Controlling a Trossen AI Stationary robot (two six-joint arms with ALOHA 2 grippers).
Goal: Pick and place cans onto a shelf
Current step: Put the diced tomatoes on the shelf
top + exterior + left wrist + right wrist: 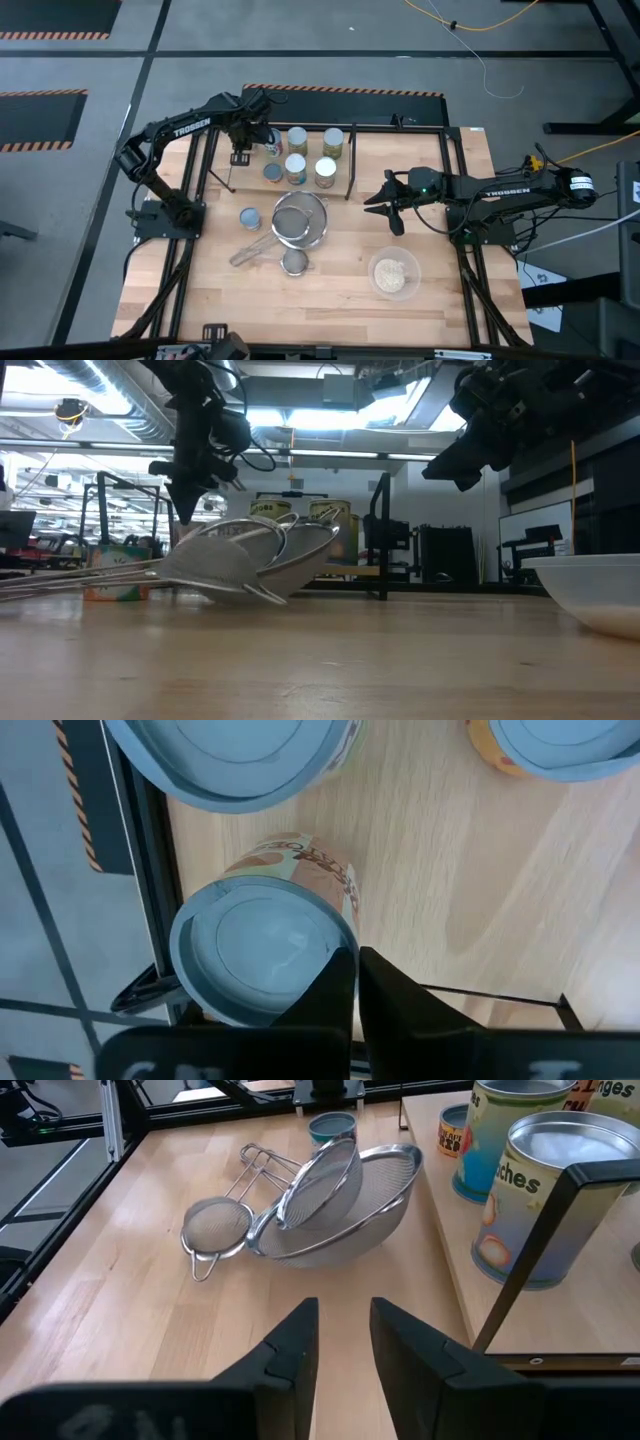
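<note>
High view: left hand (243,133) hangs over the shelf's (349,160) back-left corner, fingers pressed together and empty, just beside a blue-topped can (262,950). Five more cans (296,168) stand on the shelf; one (250,217) sits on the counter (330,290). Right hand (374,199), partly open and empty, hovers right of the shelf.

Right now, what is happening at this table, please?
Two robot arms work on putting cans on a raised wooden shelf. The left gripper, fingers shut, hangs just above a short blue-lidded can at the shelf's left end and holds nothing. The right gripper waits over the table beside the shelf, fingers apart, empty. One small can stands on the table near the mesh strainers.
</note>
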